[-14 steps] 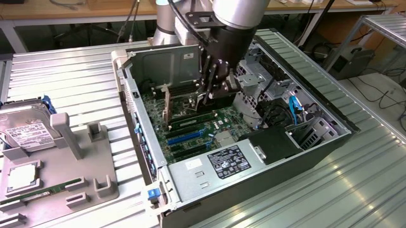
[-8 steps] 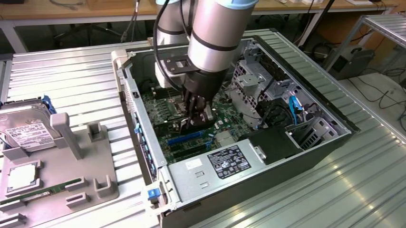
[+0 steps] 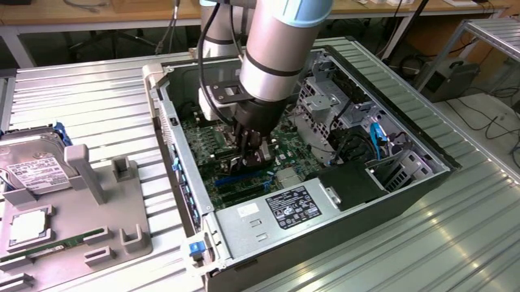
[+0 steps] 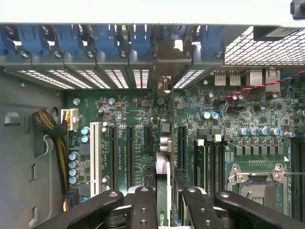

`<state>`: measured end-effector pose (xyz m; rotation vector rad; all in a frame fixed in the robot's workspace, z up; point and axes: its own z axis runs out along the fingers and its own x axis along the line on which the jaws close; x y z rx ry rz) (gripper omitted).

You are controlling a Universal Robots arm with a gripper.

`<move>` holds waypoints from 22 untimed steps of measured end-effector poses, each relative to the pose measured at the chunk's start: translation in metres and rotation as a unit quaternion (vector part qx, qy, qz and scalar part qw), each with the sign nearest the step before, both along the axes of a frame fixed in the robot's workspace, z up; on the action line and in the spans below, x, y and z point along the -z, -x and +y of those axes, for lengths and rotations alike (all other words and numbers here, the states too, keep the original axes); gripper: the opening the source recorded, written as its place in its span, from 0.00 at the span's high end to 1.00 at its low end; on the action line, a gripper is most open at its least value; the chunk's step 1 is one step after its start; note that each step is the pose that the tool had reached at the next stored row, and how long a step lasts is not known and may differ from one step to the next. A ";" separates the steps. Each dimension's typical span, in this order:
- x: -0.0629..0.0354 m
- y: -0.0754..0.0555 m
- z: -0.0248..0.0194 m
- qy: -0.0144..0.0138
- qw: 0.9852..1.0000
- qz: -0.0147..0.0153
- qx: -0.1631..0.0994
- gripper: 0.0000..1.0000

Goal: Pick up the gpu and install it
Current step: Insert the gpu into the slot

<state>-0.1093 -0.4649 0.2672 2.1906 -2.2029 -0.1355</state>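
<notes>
- Ribbed metal bench (image 3: 455, 243) carried the open computer case (image 3: 406, 137).
- Claw (image 4: 164, 200) pinched the gpu (image 4: 163, 179) edge-on, lined over a motherboard (image 4: 228, 119) slot for seating.

The tabletop (image 3: 455, 243) is ribbed bare metal with a dull sheen. The computer case (image 3: 243, 234) is unpainted grey sheet metal. The motherboard (image 4: 143, 124) is matt green circuit board. The arm's sleeve (image 3: 281, 45) is smooth brushed silver. The gripper (image 4: 164, 200) is matt black. The fixture (image 3: 97, 176), at the frame's left, is matt grey plastic.
</notes>
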 end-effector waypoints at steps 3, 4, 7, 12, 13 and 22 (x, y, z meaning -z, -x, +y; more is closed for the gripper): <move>0.0004 0.000 0.0000 0.000 1.000 0.000 0.000 0.74; 0.0009 0.000 0.0000 0.000 1.000 0.000 0.000 0.74; 0.0023 0.000 0.0000 0.000 1.000 0.000 0.000 0.74; 0.0047 0.000 0.0000 -0.001 1.000 0.000 0.000 0.74; 0.0051 0.000 0.0000 -0.001 1.000 0.000 0.000 0.74; 0.0095 0.001 -0.0001 -0.001 1.000 0.000 0.000 0.74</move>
